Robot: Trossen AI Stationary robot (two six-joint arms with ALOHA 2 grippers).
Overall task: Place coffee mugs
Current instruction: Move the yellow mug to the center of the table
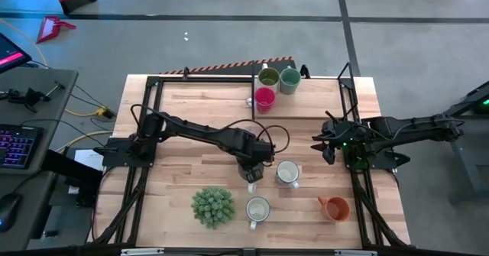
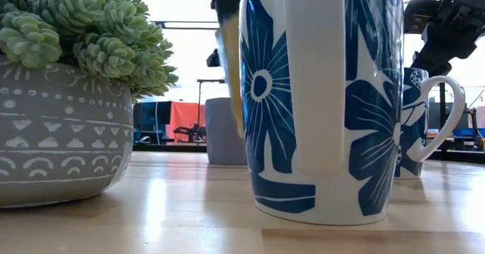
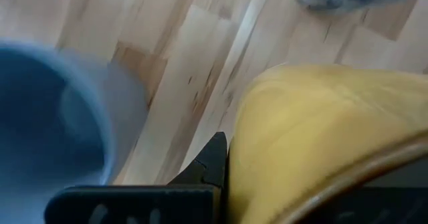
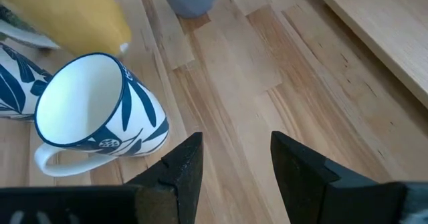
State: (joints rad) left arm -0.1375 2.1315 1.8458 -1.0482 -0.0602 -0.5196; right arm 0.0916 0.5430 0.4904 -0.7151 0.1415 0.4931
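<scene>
Left pincer [image 1: 252, 172]: closed on yellow mug [image 3: 321, 137], table centre.
Right pincer [image 4: 234, 150]: open, empty, at 3 o'clock.
Done, likely: olive mug [image 1: 268, 77], teal mug [image 1: 289, 79], red mug [image 1: 264, 97], grouped at 12 o'clock.
Left: two flowered mugs [image 1: 287, 173], orange mug [image 1: 335, 207] at 5 o'clock, blue-grey mug [image 2: 225, 130].
Count: eight mugs, one plant [image 1: 212, 206].

You have the table [image 1: 191, 103] with three mugs [image 1: 276, 84] clustered at 12 o'clock on the raised shelf [image 1: 321, 95], touching one another. Near centre sits one mug [image 1: 288, 173]; at its 9 o'clock, just beside, the left gripper [image 1: 253, 173]. Another mug [image 1: 257, 209] stands at 6 o'clock, the plant [image 1: 212, 207] at its 9 o'clock. A mug [image 1: 335, 207] stands at 4 o'clock. The right gripper [image 1: 327, 145] hangs at 3 o'clock.
</scene>
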